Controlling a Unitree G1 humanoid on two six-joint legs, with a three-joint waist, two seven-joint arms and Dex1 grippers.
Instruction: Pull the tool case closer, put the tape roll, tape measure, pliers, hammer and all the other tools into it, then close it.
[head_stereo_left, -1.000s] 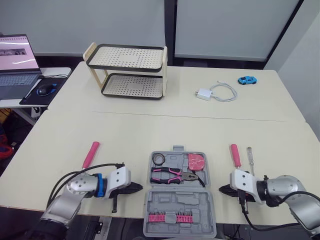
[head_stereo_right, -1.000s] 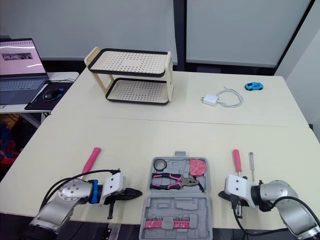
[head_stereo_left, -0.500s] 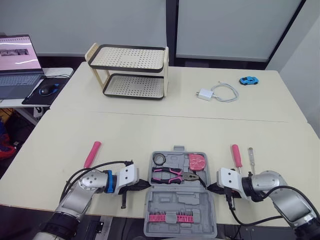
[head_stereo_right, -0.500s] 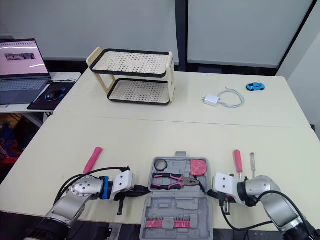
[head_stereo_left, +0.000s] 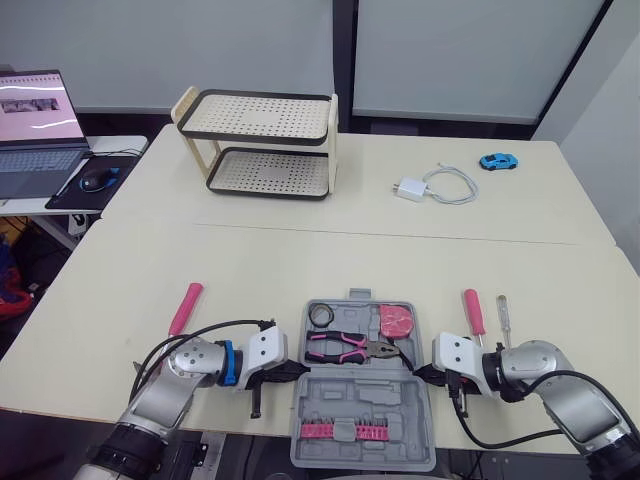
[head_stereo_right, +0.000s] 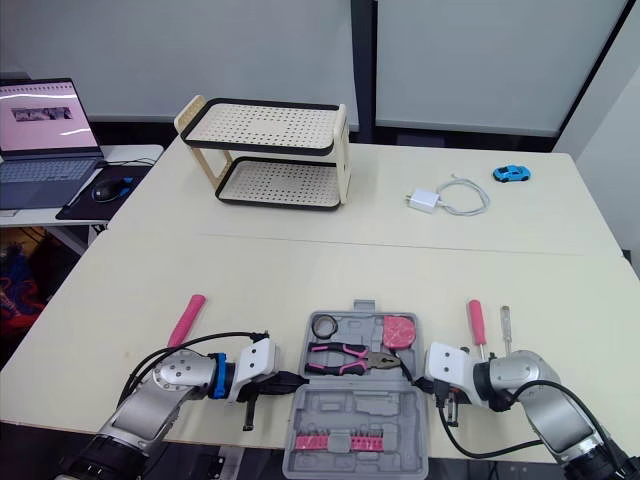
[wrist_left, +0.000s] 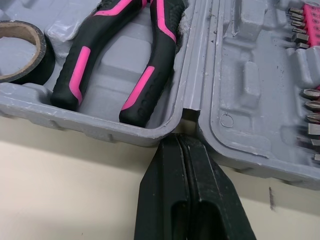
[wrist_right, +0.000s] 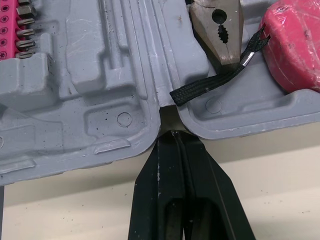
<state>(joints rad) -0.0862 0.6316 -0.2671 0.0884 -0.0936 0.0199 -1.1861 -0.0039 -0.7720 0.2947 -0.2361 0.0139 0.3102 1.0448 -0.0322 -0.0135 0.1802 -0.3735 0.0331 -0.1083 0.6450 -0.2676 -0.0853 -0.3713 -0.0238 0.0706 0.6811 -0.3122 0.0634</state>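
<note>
1 second ago my left gripper (head_stereo_left: 289, 368) sat in the lower left of the head view, clear of the tool case (head_stereo_left: 362, 405). It has since slid toward the lower middle, and its closed tip now sits at the hinge notch on the case's left edge. My right gripper (head_stereo_left: 421, 372) has come in likewise from the lower right, to the notch on the right edge.

Wrist views cut off the tape roll (wrist_left: 27, 69) and tape measure (wrist_right: 295, 46).

Bright, even, diffuse light from above. Faint soft shadows under the rack (head_stereo_left: 265, 118) and along the tool case (head_stereo_left: 360, 400) edge. No harsh glare; table (head_stereo_left: 300, 260) evenly lit.
</note>
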